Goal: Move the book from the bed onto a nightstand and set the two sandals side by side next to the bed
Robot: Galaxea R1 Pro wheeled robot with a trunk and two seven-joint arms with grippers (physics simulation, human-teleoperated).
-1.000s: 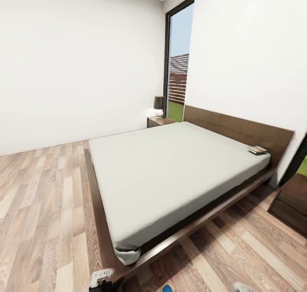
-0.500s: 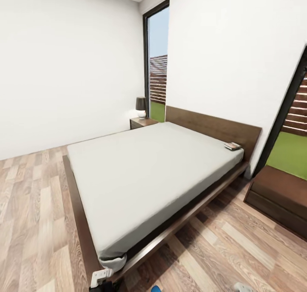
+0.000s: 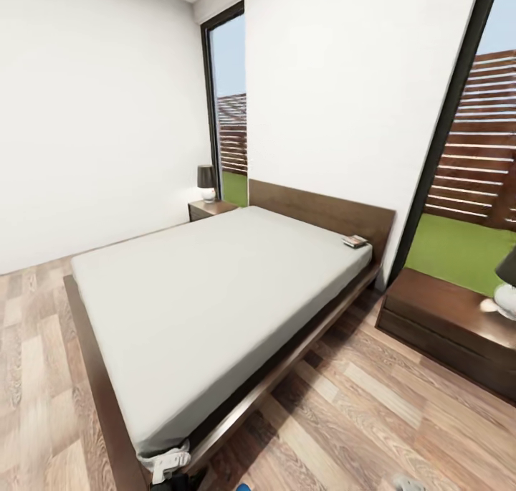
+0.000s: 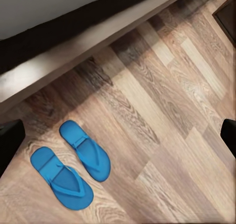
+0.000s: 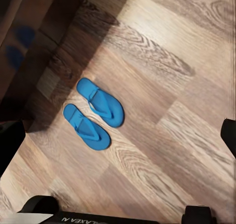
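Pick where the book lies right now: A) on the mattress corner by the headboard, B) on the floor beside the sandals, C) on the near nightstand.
A: the book rests on the bed at the mattress corner by the headboard, apart from the near nightstand.

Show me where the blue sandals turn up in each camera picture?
Head view: a blue sliver at the bottom edge, likely a sandal.
Left wrist view: the pair of sandals lies side by side on the floor near the bed frame.
Right wrist view: same pair.
Shared landmark: wood-plank floor.
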